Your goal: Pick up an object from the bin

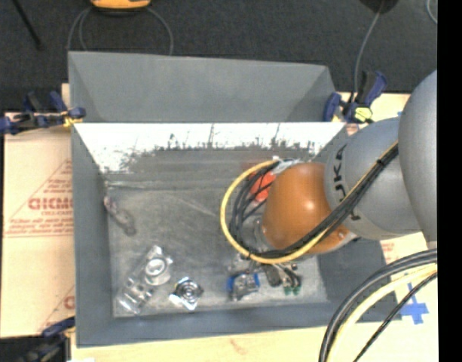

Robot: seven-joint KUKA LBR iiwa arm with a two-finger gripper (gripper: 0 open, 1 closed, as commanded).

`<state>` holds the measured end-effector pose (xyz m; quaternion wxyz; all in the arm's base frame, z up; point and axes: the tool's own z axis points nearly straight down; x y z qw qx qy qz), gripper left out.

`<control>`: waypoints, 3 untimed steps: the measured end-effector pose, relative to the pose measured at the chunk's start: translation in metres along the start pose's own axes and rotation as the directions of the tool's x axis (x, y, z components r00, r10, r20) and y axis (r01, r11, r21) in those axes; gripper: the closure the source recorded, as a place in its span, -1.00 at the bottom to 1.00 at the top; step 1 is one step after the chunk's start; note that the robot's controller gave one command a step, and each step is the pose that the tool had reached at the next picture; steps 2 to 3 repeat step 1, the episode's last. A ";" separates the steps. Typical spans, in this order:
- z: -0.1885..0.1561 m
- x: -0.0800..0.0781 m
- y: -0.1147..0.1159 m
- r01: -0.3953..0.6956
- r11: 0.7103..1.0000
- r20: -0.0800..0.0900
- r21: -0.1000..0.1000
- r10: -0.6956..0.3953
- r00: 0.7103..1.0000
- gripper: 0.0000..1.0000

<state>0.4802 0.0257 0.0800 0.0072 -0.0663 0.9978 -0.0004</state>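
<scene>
Grey metal bin (91,225). We log the gripper (261,266) low near the front edge, right of centre, under the arm's orange cover (298,206); whether it is spread or pressed together we cannot tell.

Just beside it, on the floor:
- small blue object (244,282)
- dark piece with green (285,280)

Toward the front-left corner:
- clear plastic piece (146,275)
- small silver part (185,292)
</scene>
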 end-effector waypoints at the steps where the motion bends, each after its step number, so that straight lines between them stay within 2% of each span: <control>1: -0.194 -0.030 -0.016 0.112 0.994 -0.001 0.001 -0.112 0.994 1.00; 3: -0.194 -0.030 -0.016 0.112 0.994 -0.001 0.001 -0.112 0.994 1.00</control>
